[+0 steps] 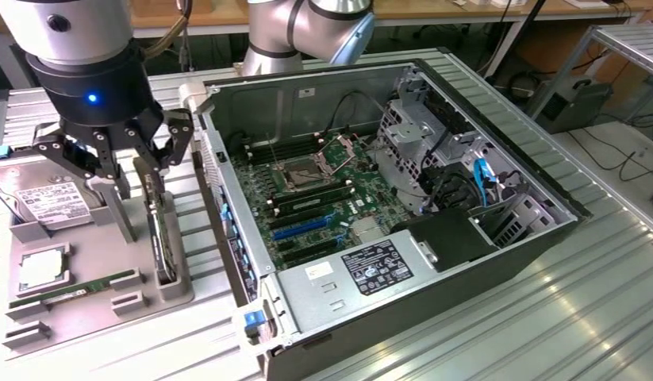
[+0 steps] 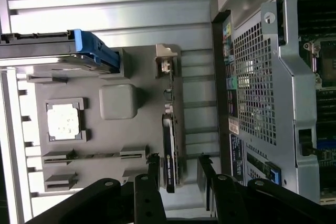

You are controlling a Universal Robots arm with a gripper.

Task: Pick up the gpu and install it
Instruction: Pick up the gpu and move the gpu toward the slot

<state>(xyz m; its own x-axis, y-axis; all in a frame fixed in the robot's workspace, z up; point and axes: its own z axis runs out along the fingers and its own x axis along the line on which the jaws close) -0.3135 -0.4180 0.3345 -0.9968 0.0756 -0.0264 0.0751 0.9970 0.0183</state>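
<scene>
Across the exterior view's centre and right, on the ribbed worktop: open case, laid on its side with the panel off, baring the motherboard upward, presumably to give access to its slots from above. At the exterior view's left, grey tray, with moulded seats keeping each part separate and easy to grasp. Low over the tray, claw, part open, fingers on either flank of the card, not pinching. Between them, seated on edge in its tray slot just beside the case: gpu, upright, likely to offer both flat faces. Nothing gripped; card not yet installed.
</scene>
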